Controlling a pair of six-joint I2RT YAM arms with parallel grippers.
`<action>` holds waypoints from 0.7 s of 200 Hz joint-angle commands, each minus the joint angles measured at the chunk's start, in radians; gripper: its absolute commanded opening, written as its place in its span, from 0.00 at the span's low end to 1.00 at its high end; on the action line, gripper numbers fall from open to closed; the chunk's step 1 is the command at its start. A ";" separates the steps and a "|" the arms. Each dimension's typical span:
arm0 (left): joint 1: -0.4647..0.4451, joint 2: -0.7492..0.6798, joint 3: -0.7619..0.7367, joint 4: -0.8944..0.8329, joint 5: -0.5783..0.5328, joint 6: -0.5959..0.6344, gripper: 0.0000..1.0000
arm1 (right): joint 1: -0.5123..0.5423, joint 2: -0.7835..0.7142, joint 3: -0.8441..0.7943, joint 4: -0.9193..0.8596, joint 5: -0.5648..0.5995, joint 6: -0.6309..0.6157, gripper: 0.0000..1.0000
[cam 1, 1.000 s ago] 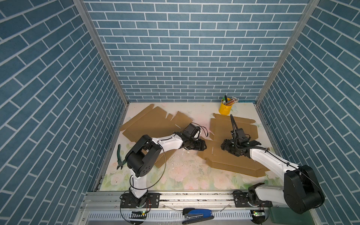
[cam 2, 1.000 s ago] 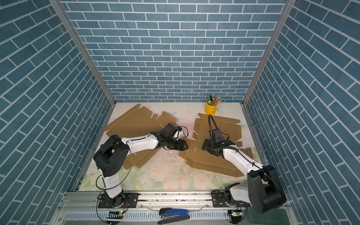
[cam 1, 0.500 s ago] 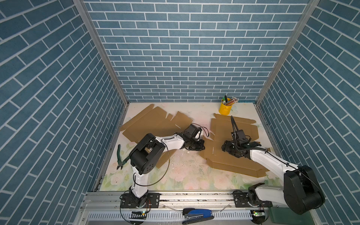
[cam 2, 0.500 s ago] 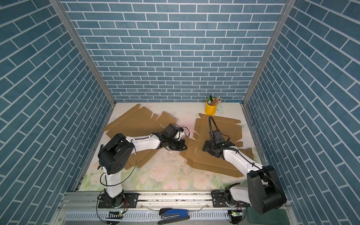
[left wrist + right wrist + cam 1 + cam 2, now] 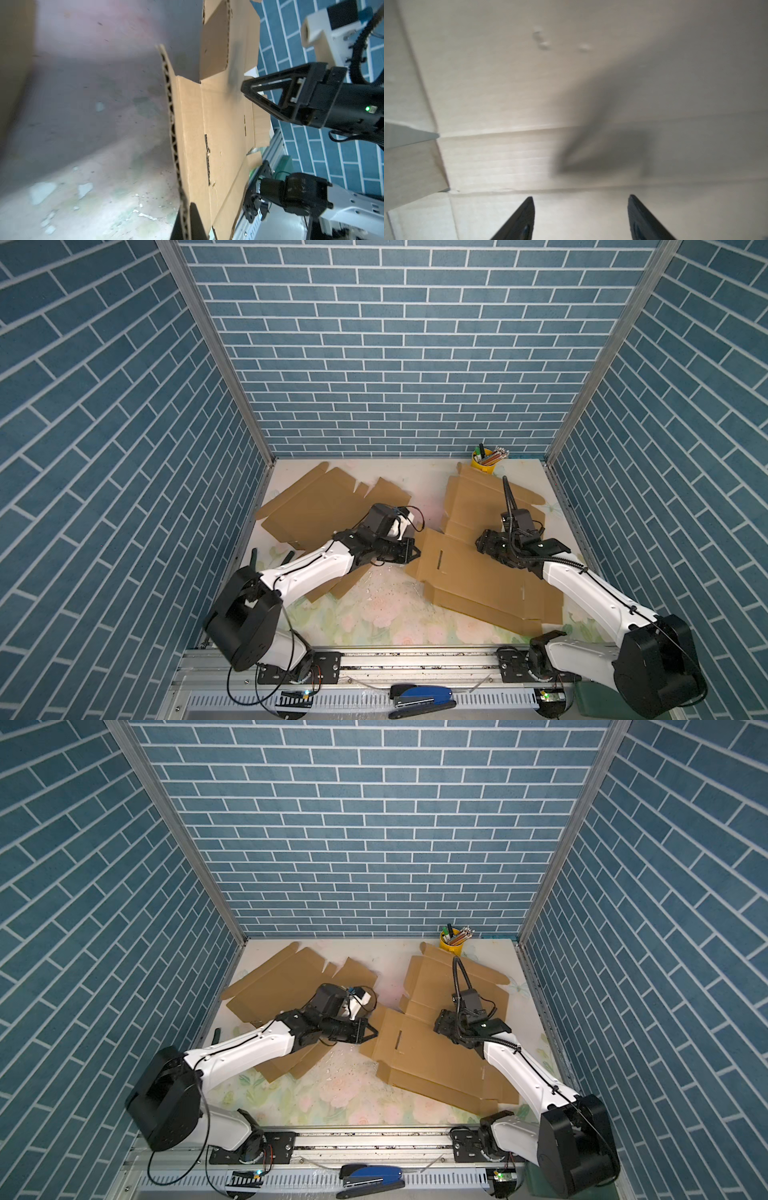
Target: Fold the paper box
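Note:
The paper box (image 5: 469,580) (image 5: 432,1065) is a flat brown cardboard blank lying right of the middle of the table. My left gripper (image 5: 417,551) (image 5: 374,1031) is raised above the table at the blank's left edge and is shut on it. In the left wrist view the corrugated edge (image 5: 176,145) runs straight between the two dark fingertips (image 5: 194,216). My right gripper (image 5: 482,545) (image 5: 438,1025) sits over the blank's middle panel. In the right wrist view it (image 5: 580,199) is open, with only bare cardboard (image 5: 529,83) and its creases below.
A second cardboard blank (image 5: 316,506) lies at the back left, partly under my left arm. A yellow cup of pens (image 5: 484,460) stands at the back right. Green-handled pliers (image 5: 253,556) lie by the left wall. A blue stapler (image 5: 419,699) rests on the front rail.
My left gripper was open at the blank's left edge and has shut on that edge. The right gripper has stayed open over the cardboard.

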 commanded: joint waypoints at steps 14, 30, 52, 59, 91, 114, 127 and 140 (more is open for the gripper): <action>0.069 -0.164 -0.141 0.030 -0.113 -0.106 0.00 | 0.042 0.053 0.086 -0.026 -0.016 0.003 0.70; 0.093 -0.256 -0.209 0.061 -0.161 -0.171 0.00 | 0.069 0.066 0.109 -0.026 -0.016 0.010 0.70; 0.100 -0.383 -0.288 0.101 -0.264 -0.261 0.00 | 0.101 0.078 0.136 -0.023 -0.010 0.025 0.70; 0.100 -0.430 -0.319 0.127 -0.307 -0.301 0.00 | 0.109 0.080 0.144 -0.020 -0.009 0.030 0.70; 0.098 -0.548 -0.399 0.209 -0.416 -0.390 0.00 | 0.131 0.083 0.155 -0.003 -0.016 0.059 0.70; 0.082 -0.638 -0.464 0.248 -0.546 -0.484 0.00 | 0.136 0.055 0.126 -0.018 -0.016 0.134 0.73; 0.053 -0.668 -0.503 0.294 -0.631 -0.521 0.00 | 0.137 0.020 0.075 0.029 -0.040 0.238 0.75; 0.010 -0.661 -0.513 0.322 -0.705 -0.553 0.00 | 0.143 -0.008 0.011 0.133 -0.084 0.362 0.77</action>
